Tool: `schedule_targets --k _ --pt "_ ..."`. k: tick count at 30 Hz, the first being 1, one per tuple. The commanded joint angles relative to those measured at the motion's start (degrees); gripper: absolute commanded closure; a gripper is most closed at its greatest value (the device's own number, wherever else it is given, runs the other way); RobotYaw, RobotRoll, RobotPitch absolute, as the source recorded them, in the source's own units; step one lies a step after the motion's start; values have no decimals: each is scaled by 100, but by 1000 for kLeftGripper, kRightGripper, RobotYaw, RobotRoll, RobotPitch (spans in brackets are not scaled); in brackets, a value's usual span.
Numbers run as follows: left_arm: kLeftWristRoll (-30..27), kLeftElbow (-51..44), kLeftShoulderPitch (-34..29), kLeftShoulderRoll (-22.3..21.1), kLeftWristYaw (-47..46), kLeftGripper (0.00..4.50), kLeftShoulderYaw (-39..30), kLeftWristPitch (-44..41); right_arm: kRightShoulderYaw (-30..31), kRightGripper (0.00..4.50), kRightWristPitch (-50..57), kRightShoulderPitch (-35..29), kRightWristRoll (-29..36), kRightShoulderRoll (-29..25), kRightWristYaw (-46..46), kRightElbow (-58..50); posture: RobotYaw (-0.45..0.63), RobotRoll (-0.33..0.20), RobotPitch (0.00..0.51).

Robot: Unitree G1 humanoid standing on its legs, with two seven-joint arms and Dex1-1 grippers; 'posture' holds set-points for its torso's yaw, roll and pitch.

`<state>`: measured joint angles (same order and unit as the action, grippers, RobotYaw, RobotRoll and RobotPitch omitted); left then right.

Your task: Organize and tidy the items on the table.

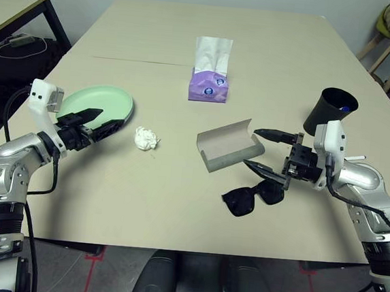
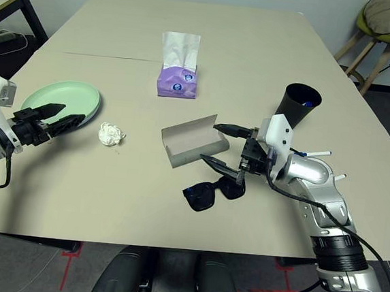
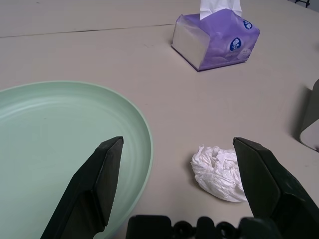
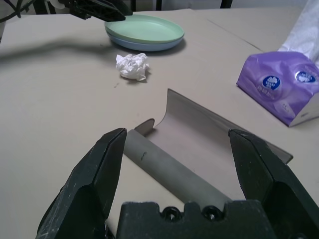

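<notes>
left gripper [image 1: 87,124] is spread over the plates [image 1: 110,102], tissue wad [image 1: 145,138] beside; right gripper [image 1: 261,149] is spread beside the open case [image 1: 227,147].

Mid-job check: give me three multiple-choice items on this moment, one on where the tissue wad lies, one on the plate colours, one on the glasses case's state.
1. The tissue wad lies:
A. between the plates and the glasses case
B. inside the black cup
C. on the tissue box

2. The stacked plates are:
A. both white
B. green over blue
C. red over black

3. The glasses case is:
A. shut
B. open and empty
C. open, holding the sunglasses

Answers: 1 A, it sits on bare table between them. 2 B, right wrist view shows the blue rim underneath. 3 B, the sunglasses lie outside it.
</notes>
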<state>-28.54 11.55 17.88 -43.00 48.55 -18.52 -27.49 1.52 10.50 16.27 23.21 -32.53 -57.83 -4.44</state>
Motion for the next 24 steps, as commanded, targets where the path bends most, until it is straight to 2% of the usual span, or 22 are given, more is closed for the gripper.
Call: schedule_targets --k 1,8,19,22,24 --pt "80 -5 -40 -27 47 33 62 36 -29 0 371 -102 107 -113 18 -188 68 0 104" --pt "354 -63 -94 -136 338 33 305 422 -63 0 -245 -61 -33 -49 -144 -8 73 0 104" --pt "398 -122 -186 -325 1111 33 761 432 -45 0 -327 -83 0 -3 -117 -2 70 0 106" --pt "683 -90 -191 -381 1235 33 998 818 -33 0 -308 -75 -5 4 -92 -45 69 0 106" --pt "676 -68 -126 -260 1169 33 1001 892 -22 0 -308 -60 -15 5 -87 -63 70 0 106"
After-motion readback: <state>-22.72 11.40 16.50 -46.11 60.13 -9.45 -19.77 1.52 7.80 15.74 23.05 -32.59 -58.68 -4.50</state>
